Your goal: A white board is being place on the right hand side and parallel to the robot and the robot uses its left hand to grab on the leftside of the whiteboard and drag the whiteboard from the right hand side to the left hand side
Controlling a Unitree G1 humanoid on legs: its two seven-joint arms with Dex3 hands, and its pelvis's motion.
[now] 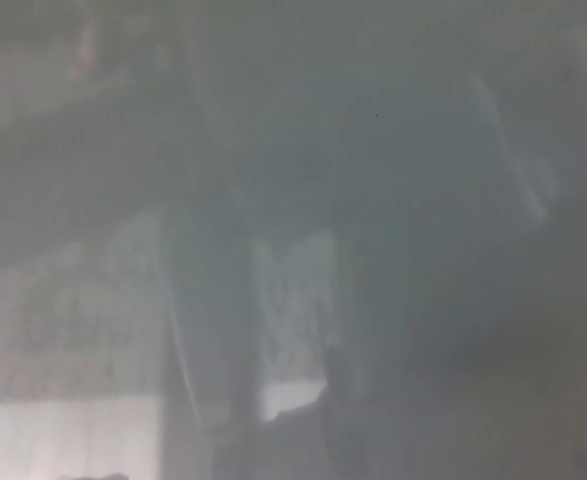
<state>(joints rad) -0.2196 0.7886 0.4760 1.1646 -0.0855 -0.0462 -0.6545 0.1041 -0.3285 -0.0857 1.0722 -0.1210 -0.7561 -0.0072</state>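
The head view is heavily blurred and covered by a grey haze; few shapes can be identified.

Nearest, along the bottom edge at picture left, lies a pale, whitish flat band (63, 435). It cannot be confirmed whether this is the whiteboard or a floor surface. Just to its right, a dark upright post-like shape (208, 330) rises from the bottom edge, with a thin pale line running along its left side.

Right of the post sits a small bright patch (291, 300), light above and brighter at its base. A small dark blob (338, 375) touches its lower right corner; whether this is a hand cannot be told.

Farther up, a large dark mass (393, 180) fills the centre and right. A pale diagonal streak (518, 150) crosses its upper right part.

Neither hand can be identified, so no grasp state can be told. The whiteboard's position cannot be determined.
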